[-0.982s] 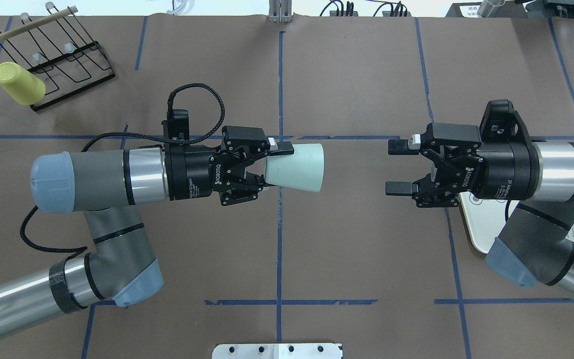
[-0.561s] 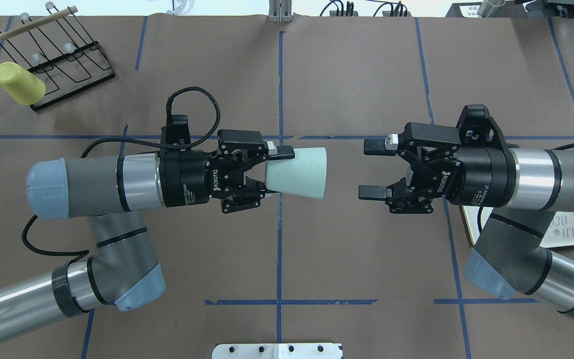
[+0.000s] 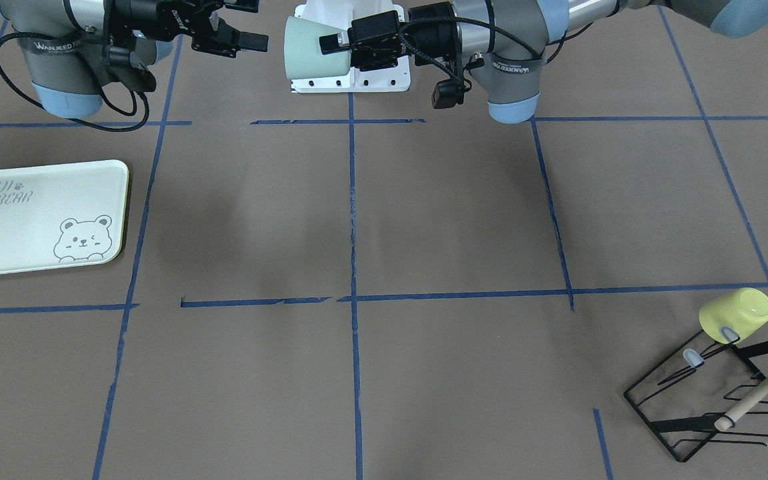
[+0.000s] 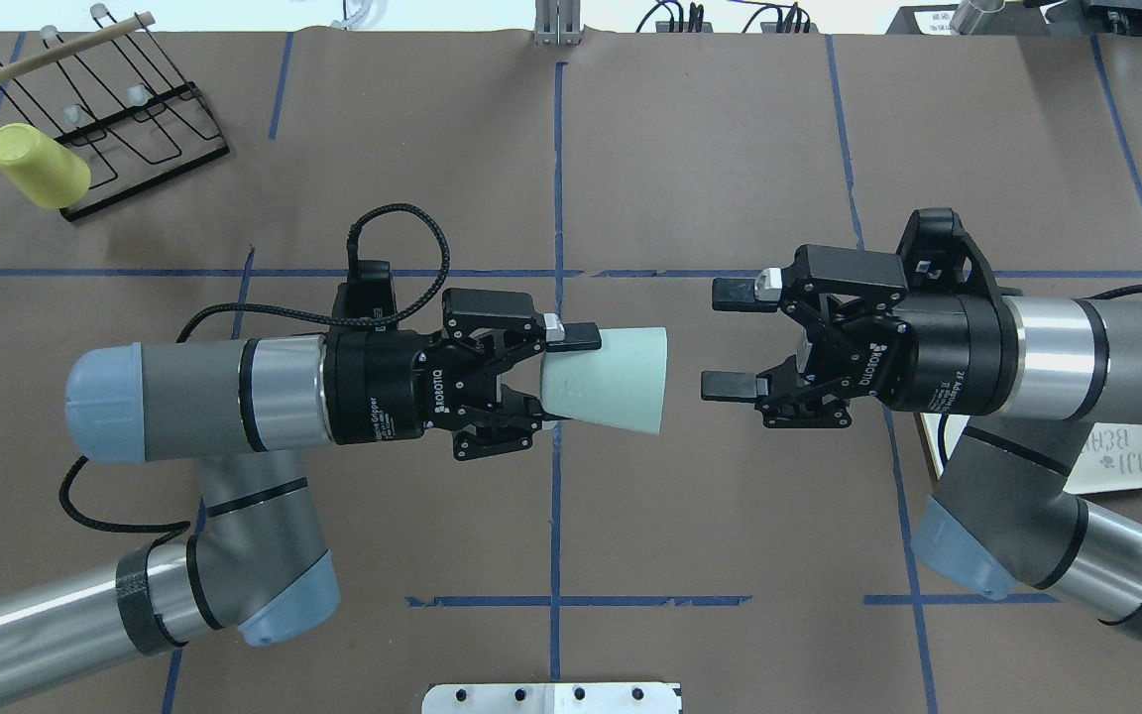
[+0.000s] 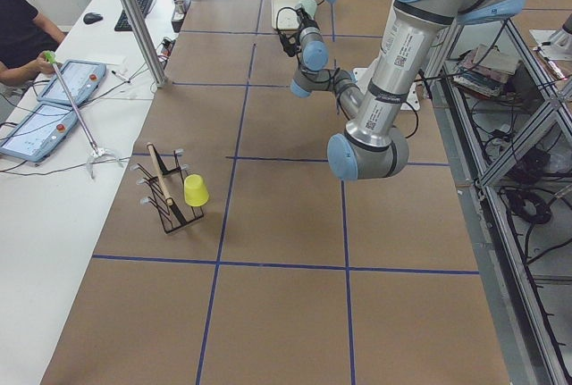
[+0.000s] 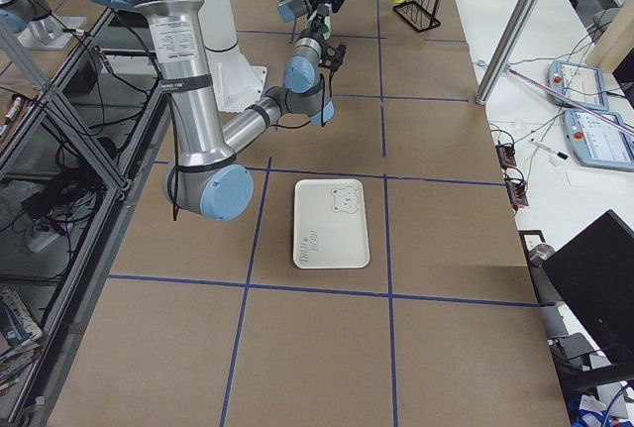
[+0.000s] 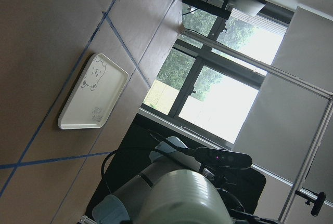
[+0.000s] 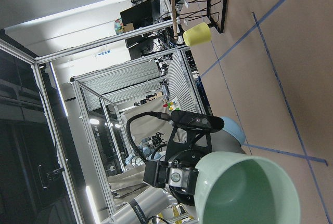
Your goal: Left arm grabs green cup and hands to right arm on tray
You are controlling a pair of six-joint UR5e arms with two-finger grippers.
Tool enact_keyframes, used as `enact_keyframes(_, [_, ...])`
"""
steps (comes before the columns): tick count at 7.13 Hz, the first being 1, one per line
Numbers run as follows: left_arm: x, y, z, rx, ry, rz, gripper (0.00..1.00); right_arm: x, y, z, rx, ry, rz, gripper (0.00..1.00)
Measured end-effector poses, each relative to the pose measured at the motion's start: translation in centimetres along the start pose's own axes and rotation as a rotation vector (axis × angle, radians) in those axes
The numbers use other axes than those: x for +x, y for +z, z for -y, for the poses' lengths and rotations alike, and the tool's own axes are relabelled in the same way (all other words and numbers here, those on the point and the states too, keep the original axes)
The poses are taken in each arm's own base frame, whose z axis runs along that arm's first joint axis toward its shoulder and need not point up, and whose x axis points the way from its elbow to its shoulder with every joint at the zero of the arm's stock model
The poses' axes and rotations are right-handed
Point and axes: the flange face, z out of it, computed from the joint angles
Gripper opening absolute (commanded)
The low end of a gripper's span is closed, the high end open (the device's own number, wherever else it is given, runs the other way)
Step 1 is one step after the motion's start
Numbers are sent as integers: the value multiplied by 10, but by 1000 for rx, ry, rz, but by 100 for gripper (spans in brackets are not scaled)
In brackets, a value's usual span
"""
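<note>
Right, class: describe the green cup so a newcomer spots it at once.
Look over the middle of the brown table. The left gripper holds the green cup sideways there. It is pale mint, unlike the yellow cup on the rack.

**Robotics lab with a taped test table**

This is a robotics lab. The left arm (image 4: 184, 402) and the right arm (image 4: 1057, 357) reach over a table (image 3: 457, 220) covered in brown paper and marked into a grid with blue tape (image 3: 351, 200). Beside it, an operator (image 5: 20, 37) sits at a white bench (image 5: 54, 224) with teach pendants (image 5: 70, 81), a keyboard (image 5: 140, 3) and a mouse (image 5: 92, 18). Aluminium framing (image 6: 513, 31) and loose cabling (image 5: 536, 209) surround the rig.
</note>
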Motion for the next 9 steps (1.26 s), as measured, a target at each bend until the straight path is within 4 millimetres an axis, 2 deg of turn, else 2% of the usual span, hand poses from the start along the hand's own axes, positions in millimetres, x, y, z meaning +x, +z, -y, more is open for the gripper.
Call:
enact_keyframes(1, [-1,1,-2,-8,-2,-4,17,2,5,-4,-7,6,5,98])
enact_keyframes(4, [-1,2,-6,-19,-3,-10,17,8,20,-15,-24,22,25,88])
enact_keyframes(7, [-3,4,-12,-33,-8,-13,19,12,29,-19,-16,36,45,44])
enact_keyframes(8, [-3,4,-15,-38,-10,-14,23,13,30,-20,-11,40,50,30])
enact_keyframes(9, [-4,5,-16,-41,-12,-14,28,14,31,-20,-9,41,51,11])
